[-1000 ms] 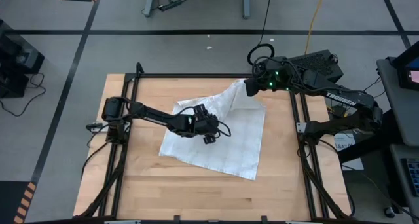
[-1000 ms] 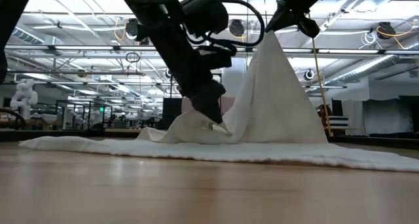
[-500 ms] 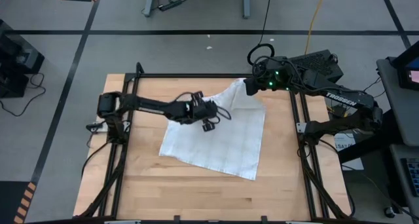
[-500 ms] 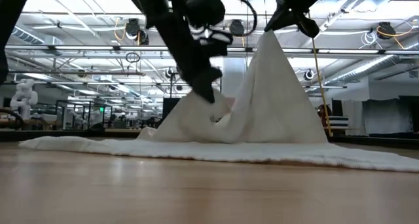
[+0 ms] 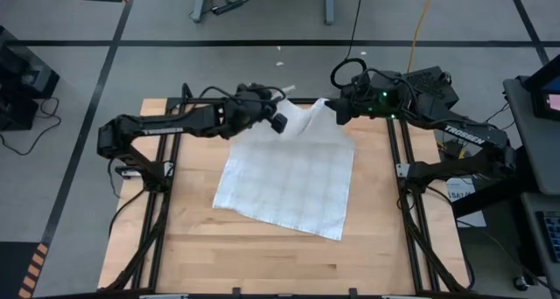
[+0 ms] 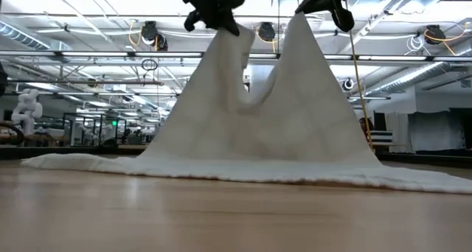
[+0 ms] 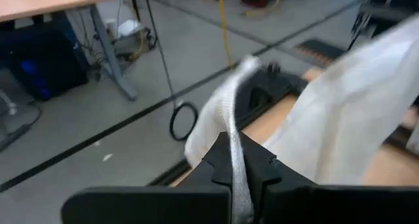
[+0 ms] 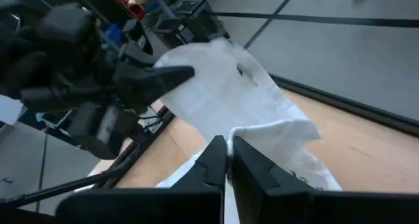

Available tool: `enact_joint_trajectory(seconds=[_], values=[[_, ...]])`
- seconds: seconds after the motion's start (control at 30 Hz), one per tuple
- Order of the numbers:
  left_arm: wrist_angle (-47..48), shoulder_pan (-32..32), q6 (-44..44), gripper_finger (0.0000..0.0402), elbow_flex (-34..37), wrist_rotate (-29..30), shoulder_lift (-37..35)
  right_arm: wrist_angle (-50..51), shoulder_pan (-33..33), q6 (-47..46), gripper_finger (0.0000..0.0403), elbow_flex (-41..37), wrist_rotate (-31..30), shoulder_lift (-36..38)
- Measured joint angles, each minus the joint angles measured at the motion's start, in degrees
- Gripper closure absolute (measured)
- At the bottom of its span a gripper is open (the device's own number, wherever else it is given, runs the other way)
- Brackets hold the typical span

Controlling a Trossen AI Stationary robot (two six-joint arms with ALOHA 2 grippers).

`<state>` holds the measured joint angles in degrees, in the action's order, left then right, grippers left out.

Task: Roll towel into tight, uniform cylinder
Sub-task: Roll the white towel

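The white checked towel (image 5: 289,181) lies with its near part flat on the wooden table (image 5: 184,246). Its far edge is raised in two peaks (image 6: 251,97) with a slack dip between them. My left gripper (image 5: 282,121) is shut on the far left peak (image 6: 221,31). My right gripper (image 5: 331,115) is shut on the far right peak (image 6: 302,20). Both grippers stand high over the table's far edge, a short way apart. My left gripper pinches the towel's far left corner (image 7: 237,142) between its two fingers; a bunched strip of cloth runs up out of them. The fingers come from the table's left, slanting slightly down. The cloth hangs below them, its lower part on the table. My right gripper pinches the towel's far right corner (image 8: 262,133) between its two fingers, and bunched cloth stands out past the fingertips. It comes from the table's right, slanting slightly down. The towel hangs from it down onto the table.
Black frame rails run along the table's left (image 5: 175,150), right (image 5: 398,150) and far sides. Bare wood (image 5: 262,260) lies between the towel and the near edge. Beyond the far edge are cables and the floor (image 7: 131,119).
My left gripper has taken hold of the towel's far left part, then risen and gone toward the table's far edge, rolling as it went. That part, which lay crumpled on the table, is lifted into a second peak. The near part has stayed flat.
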<state>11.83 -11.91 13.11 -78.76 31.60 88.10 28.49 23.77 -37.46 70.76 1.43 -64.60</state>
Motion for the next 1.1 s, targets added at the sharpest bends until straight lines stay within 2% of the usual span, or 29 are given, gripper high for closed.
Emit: enact_joint_trajectory(seconds=[0.23, 0.5, 0.6, 0.87, 1.0, 1.1], values=[[-8.3, 1.1, 0.1, 0.0396, 0.0, -1.7, 0.2, -7.6, -0.3, -3.9, 0.0399, 0.0, -1.5, -2.3], [-10.2, 3.8, -3.2, 0.0396, 0.0, -2.9, 0.3, -10.6, -0.7, -5.5, 0.0399, 0.0, -1.4, -5.7], [-9.3, 5.2, -3.3, 0.0396, 0.0, -2.6, 0.3, -9.9, -0.9, -8.9, 0.0399, 0.0, -1.1, -7.1], [-7.6, 7.6, -1.5, 0.0396, 0.2, 6.0, 4.6, -10.3, -1.1, -26.8, 0.0399, 0.0, -1.5, -11.4], [-6.3, 7.2, -2.0, 0.0396, 0.2, 11.0, 4.6, -11.1, -0.8, -29.8, 0.0399, 0.0, -3.1, -13.7], [-6.1, 5.8, -6.0, 0.0396, 0.2, 12.9, 3.9, -13.4, 1.1, -28.9, 0.0399, 0.0, -2.2, -15.4]])
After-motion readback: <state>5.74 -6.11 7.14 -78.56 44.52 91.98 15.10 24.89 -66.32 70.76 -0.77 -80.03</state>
